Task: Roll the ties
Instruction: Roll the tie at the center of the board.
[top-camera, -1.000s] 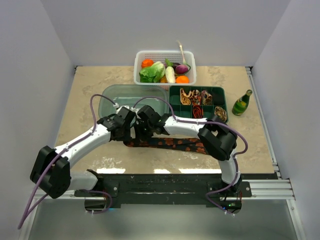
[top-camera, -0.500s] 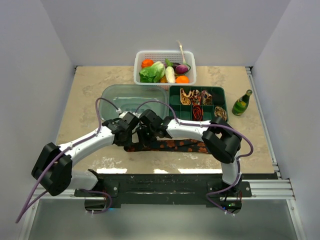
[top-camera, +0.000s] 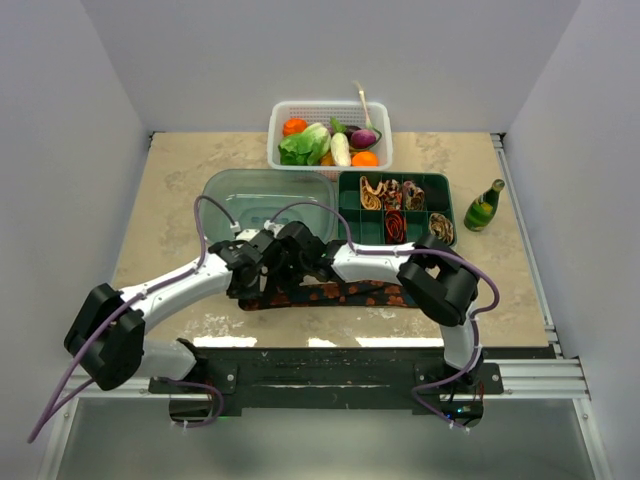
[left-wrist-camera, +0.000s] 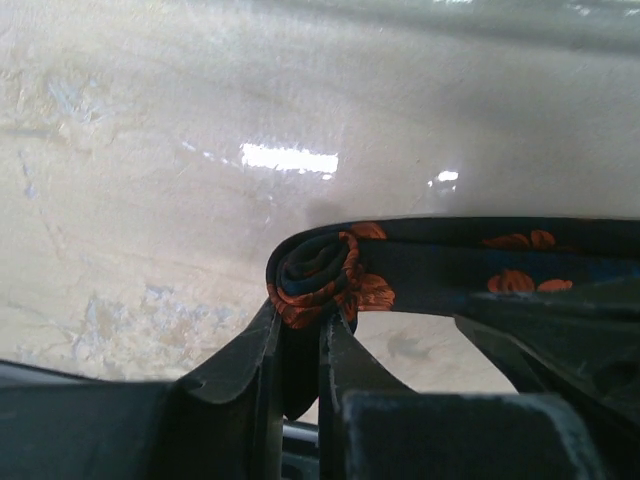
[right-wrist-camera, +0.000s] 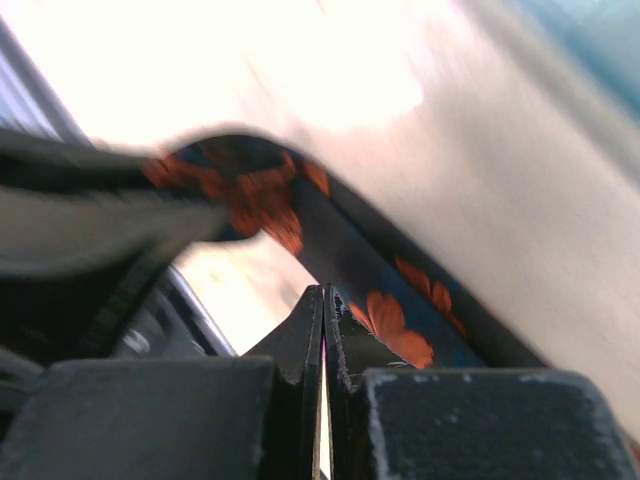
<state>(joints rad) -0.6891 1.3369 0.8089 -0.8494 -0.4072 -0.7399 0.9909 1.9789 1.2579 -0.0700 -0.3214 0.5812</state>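
End effector L (left-wrist-camera: 298, 325): tie (top-camera: 350, 293) axis L-R

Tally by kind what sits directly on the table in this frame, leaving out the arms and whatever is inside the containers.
Containers: 3 (white basket, clear tub, green divided tray)
Bottles: 1 (green bottle)
Ties lying on the table: 1 (black tie with orange motifs)
Total: 5

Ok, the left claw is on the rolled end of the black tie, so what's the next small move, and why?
Probably one more wrist turn of the left claw, winding toward the right. It is clamped on a small roll, while most of the black tie lies flat and unrolled on the table. The shut right claw sits by the band.
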